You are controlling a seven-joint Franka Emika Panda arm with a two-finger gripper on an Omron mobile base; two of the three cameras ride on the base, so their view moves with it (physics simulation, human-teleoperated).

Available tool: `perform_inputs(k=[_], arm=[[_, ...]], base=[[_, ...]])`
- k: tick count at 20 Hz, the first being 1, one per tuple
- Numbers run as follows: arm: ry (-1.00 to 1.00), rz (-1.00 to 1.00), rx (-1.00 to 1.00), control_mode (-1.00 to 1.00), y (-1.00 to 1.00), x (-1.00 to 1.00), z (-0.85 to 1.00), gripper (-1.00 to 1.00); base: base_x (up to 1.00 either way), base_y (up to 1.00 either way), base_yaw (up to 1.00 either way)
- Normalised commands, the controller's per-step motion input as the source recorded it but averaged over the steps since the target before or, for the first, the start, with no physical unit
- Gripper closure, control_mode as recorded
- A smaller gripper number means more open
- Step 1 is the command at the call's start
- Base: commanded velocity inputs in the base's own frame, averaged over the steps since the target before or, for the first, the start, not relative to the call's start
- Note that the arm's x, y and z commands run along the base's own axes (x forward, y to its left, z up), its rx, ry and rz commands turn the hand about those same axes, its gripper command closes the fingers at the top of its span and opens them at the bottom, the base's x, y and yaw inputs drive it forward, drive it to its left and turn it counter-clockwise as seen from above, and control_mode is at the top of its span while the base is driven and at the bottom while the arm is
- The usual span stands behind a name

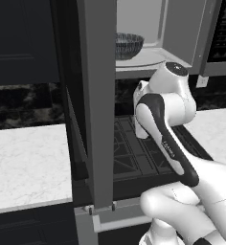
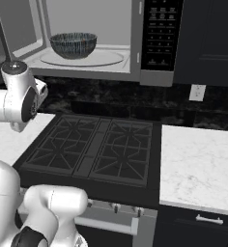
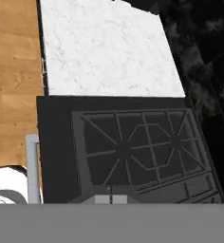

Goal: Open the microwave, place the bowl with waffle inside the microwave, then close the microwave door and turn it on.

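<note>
- My claw: I can't tell whether it is wide or narrow. In the hand view its camera looks down on the black gas stove point(image 3: 133, 152) with the white marble counter point(image 3: 104, 47) toward 12 o'clock and wood floor point(image 3: 12, 80) at 9 o'clock.
- The bowl point(image 2: 73, 45) already sits inside the microwave point(image 2: 87, 34), on the round turntable point(image 2: 82, 59), toward the 9 o'clock side of the cavity. I can't make out the waffle from here.
- The microwave door point(image 1: 98, 100) stands swung wide open, edge-on to the left base view, a tall grey slab reaching down in front of the stove.
- What is left, I judge, is the closing, then the button panel point(image 2: 159, 31) at 3 o'clock of the cavity.
- Handling: the door looks stiff and rigid, light on its hinge. I would push flat on its outer face near the free edge, far from the hinge, rather than pinch it.
- Risk: a glancing push could slide off the smooth frame.
</note>
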Motion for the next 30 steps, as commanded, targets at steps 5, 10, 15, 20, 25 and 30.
perform_inputs(k=[5, 10, 15, 20, 25, 30], arm=[[0.20, -0.80, 0.26, -1.00, 0.00, -0.07, -0.41, 1.00], [0.14, -0.53, 0.13, -1.00, 0.23, 0.19, -0.40, 1.00], [0.00, -0.11, 0.01, -1.00, 0.19, 0.12, -0.36, 1.00], [-0.03, 0.00, 0.07, -1.00, 0.00, 0.27, -0.45, 1.00], [-0.09, 0.00, 0.00, -1.00, 0.22, 0.19, -0.42, 1.00], [-0.13, 0.00, 0.00, -1.00, 0.41, 0.07, -0.34, 1.00]], base=[[0.00, 0.00, 0.00], [0.00, 0.00, 0.00], [0.00, 0.00, 0.00], [0.00, 0.00, 0.00], [0.00, 0.00, 0.00], [0.00, 0.00, 0.00]])
